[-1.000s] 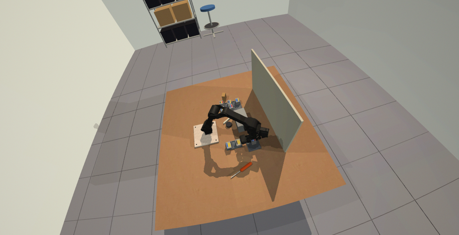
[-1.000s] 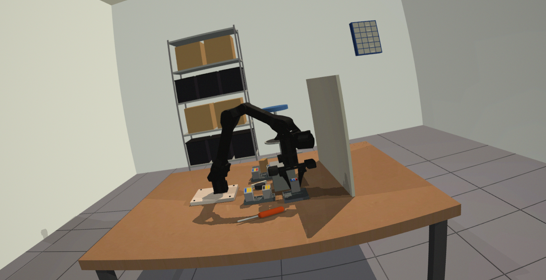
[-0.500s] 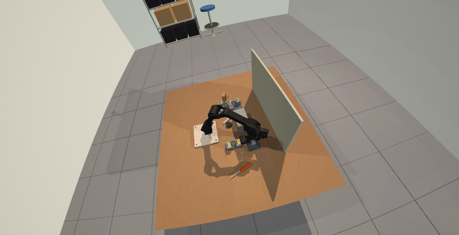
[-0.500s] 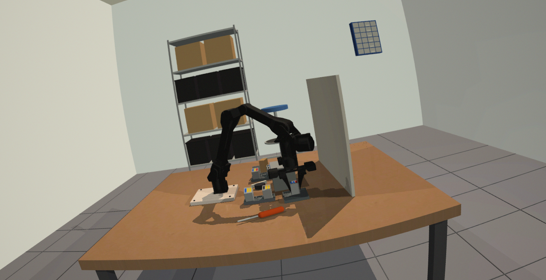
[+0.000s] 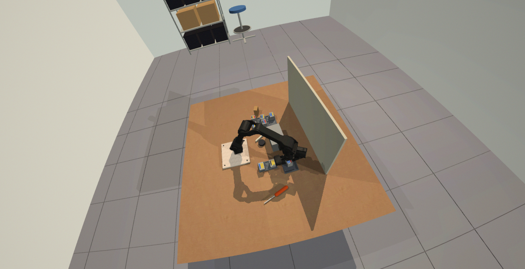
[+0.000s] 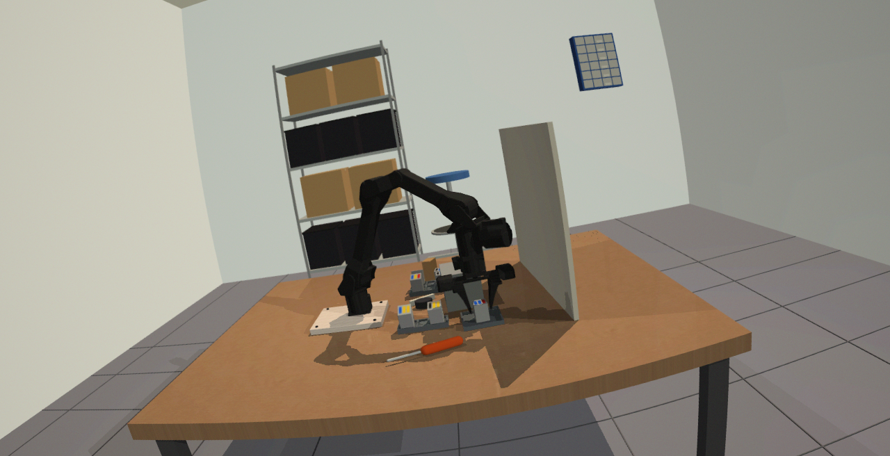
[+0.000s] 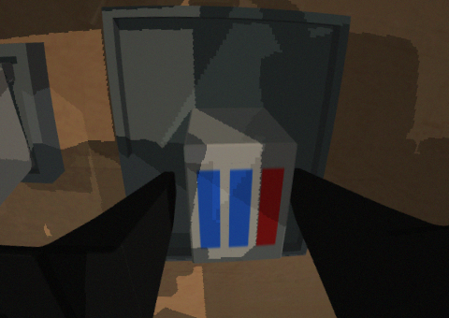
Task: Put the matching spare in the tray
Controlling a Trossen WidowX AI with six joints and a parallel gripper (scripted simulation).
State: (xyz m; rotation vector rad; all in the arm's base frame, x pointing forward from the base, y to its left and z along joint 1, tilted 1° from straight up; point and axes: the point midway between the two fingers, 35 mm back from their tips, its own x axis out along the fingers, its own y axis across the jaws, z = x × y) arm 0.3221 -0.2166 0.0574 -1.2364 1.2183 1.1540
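1. Claw: the gripper (image 5: 288,160) (image 6: 480,308) (image 7: 232,180) stands about half open, fingers astride the spare and gripping nothing. A narrow gap shows on one flank in the wrist view; on the other, contact cannot be ruled out.
2. Part: the spare (image 5: 288,163) (image 6: 480,312) (image 7: 234,156), bars blue, blue, red, appears upright inside the tray (image 5: 292,169) (image 6: 496,318) (image 7: 224,12), close to one rim. Full seating on the tray floor cannot be confirmed.
3. Code: the mounted unit's back is not legible here; the match remains unverified.
4. Step in hand, as judged: release. Widen evenly until daylight shows on both flanks, holding the wrist steady.
5. Withdrawal: rise straight up, without twist or sideways drift, lest a finger drag the part onto the rim or tip it.
6. Clearances: keep the arm off the upright panel (image 5: 311,113) (image 6: 535,217) and the neighbouring holder (image 5: 267,169) (image 6: 424,329) (image 7: 39,84)
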